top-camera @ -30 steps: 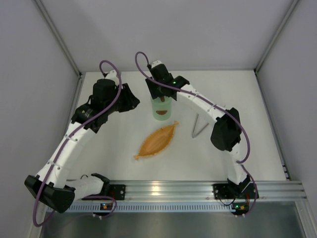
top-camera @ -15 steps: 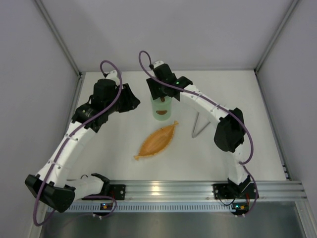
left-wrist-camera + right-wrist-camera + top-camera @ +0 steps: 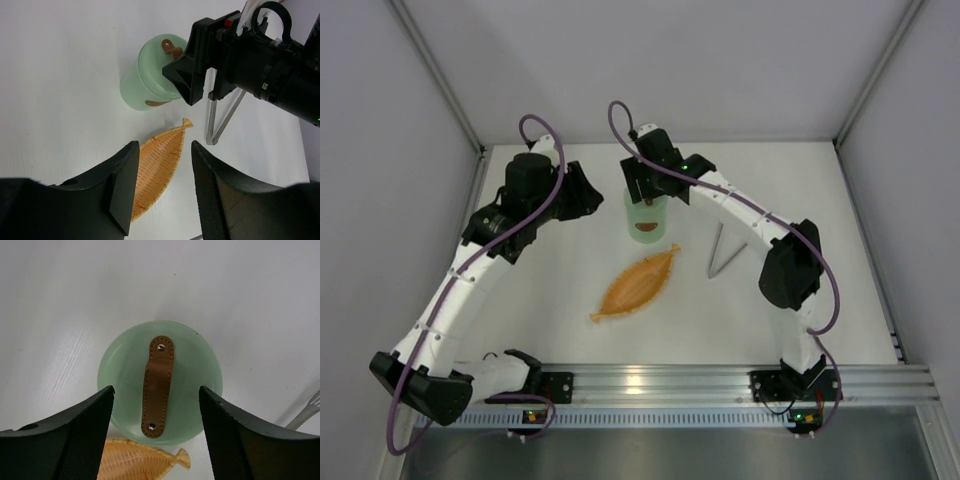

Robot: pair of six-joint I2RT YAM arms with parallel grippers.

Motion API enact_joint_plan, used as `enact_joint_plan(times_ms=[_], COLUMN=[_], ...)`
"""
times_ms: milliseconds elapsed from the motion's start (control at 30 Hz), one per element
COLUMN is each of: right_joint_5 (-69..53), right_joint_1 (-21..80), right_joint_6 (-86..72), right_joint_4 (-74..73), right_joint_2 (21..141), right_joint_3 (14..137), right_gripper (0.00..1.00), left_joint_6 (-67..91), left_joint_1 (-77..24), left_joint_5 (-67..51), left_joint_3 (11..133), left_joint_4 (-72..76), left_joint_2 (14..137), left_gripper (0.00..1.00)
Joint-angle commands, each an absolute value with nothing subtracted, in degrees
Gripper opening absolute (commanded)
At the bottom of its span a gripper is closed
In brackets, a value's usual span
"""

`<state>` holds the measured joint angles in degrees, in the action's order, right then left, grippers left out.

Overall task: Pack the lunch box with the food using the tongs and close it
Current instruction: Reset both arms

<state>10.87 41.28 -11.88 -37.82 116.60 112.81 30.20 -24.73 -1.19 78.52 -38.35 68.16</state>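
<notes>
Top view: a small pale mint-green plastic cylindrical lunch box (image 3: 645,225) stands upright on the white table (image 3: 800,200), toward its far middle, with its round green lid (image 3: 192,365) seated on top. A brown stitched strap (image 3: 157,387) runs across the lid. A flat orange woven leaf-shaped tray (image 3: 635,283) lies at 6 o'clock of the lunch box, and the slim silver-grey metal tongs (image 3: 722,250) lie in a narrow V at 4 o'clock of it, apart from both.

The right gripper (image 3: 156,388) hangs directly over the lid. Its jaws are spread wide, one at 9 o'clock and one at 3 o'clock of the lid, and clear of its rim; they hold nothing. The left gripper (image 3: 165,143) sits at 9 o'clock of the lunch box, well clear of it, jaws parted and empty, facing the tray.

Compared with one second earlier, the right wrist has shifted slightly toward 1 o'clock, and its elbow has swung toward 4 o'clock. The left arm has drawn back a little toward 12 o'clock. Lunch box, tray and tongs lie where they were.
</notes>
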Motion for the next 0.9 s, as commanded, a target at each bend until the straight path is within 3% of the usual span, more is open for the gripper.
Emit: enact_joint_plan(times_ms=[0, 133, 200, 267, 300, 367, 400, 667, 867], right_joint_5=[11.7, 12.5, 14.5, 17.2, 17.9, 20.3, 21.6, 30.8, 31.5], right_joint_1=[39.8, 39.8, 39.8, 39.7, 39.7, 39.3, 39.3, 39.2, 39.2], right_joint_6=[-13.2, -13.4, -13.5, -14.1, -14.2, -15.0, -15.3, -18.6, -17.2], right_joint_4=[-39.6, -38.2, -36.4, -35.7, -35.3, -35.2, -35.3, -34.9, -38.3], right_joint_2=[110.0, 103.4, 97.6, 91.1, 88.9, 84.0, 79.0, 47.2, 41.3], right_joint_3=[112.6, 110.0, 107.6, 103.5, 101.9, 97.0, 95.3, 72.4, 70.6], right_gripper=[0.69, 0.74, 0.79, 0.98, 0.99, 0.99, 0.99, 0.99, 0.99], left_joint_6=[29.3, 29.3, 29.2, 29.0, 29.2, 29.2, 29.4, 30.1, 29.9], left_joint_1=[-24.7, -24.8, -24.8, -24.8, -24.8, -24.8, -24.8, -24.9, -24.8], left_joint_5=[1.6, 3.1, 3.9, 4.6, 5.0, 5.8, 5.7, 3.6, 4.0], left_joint_3=[82.2, 83.9, 84.7, 85.1, 85.2, 85.3, 85.3, 84.2, 83.4], left_joint_4=[-38.8, -39.8, -40.2, -40.3, -40.4, -41.0, -41.3, -42.4, -42.0], left_joint_2=[68.6, 68.9, 68.9, 68.5, 68.3, 67.7, 67.4, 62.3, 61.6], left_gripper=[0.52, 0.58, 0.66, 0.72, 0.75, 0.84, 0.97, 0.99, 0.99])
